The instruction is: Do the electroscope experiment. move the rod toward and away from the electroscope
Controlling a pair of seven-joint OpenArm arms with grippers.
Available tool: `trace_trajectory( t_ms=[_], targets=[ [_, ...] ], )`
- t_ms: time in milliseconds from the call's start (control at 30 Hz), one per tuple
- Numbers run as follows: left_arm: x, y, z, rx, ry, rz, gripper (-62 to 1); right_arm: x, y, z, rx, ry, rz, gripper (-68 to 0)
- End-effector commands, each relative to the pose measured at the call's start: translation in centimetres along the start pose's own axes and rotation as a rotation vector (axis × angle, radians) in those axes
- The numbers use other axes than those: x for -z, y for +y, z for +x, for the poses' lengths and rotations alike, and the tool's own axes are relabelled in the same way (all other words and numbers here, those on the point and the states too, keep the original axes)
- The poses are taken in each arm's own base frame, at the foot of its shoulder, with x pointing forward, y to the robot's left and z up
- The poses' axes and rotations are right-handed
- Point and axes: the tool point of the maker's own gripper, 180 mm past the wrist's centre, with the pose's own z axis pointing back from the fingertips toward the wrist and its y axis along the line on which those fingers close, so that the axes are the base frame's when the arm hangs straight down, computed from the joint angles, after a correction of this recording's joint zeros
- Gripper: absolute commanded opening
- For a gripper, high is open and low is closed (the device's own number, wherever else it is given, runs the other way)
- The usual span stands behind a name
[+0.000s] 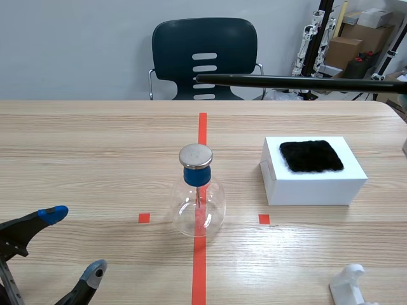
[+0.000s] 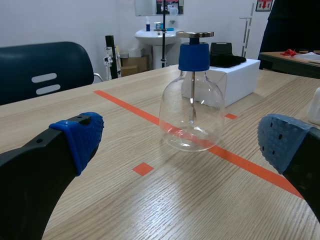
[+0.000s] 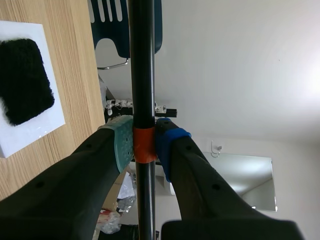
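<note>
**A:** Entry one, the left tool [image 1: 75,243]?
**B:** We log it as released. Its blue-padded fingers are spread wide, low over the worktop [image 1: 95,146], with nothing between them.

**A:** Entry two, the electroscope [image 2: 192,100]?
**B:** A clear glass flask with a blue stopper, a metal disc on top and a thin stem hanging inside. We place it upright on the worktop, ahead of the left tool and apart from both its fingers.

**A:** Entry three, the right tool [image 3: 144,145]?
**B:** Clenched on the rod [image 3: 142,60], with the pads pressed to either side of an orange band. The rod is black and runs crosswise to the fingers, out to both sides of them. We see it held level in the air, its free end clear of the electroscope's disc.

**A:** Entry four?
**B:** A white box [image 1: 315,184] with a black cloth [image 1: 311,155] on top. We place it on the worktop, below the right tool and beside the electroscope without touching it.
</note>
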Motion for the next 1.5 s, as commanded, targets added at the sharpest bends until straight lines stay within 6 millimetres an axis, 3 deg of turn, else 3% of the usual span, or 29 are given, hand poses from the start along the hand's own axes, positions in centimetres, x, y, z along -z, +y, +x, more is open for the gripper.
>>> trace_trajectory(
  t_ms=[0, 1133, 1467],
  targets=[
    [0.1, 0.0, 0.4, 0.0, -0.026, 0.007, 1.4, 0.0, -0.9, 0.5, -0.007, -0.017, -0.03, -66.2],
    [0.1, 0.0, 0.4, 0.0, -0.026, 0.007, 1.4, 0.0, -0.9, 0.4, -0.011, -0.008, -0.03, -66.2],
    [0.1, 0.0, 0.4, 0.0, -0.026, 0.007, 1.4, 1.1, -2.7, -0.1, -0.127, 0.001, -0.055, -66.2]
  ],
)
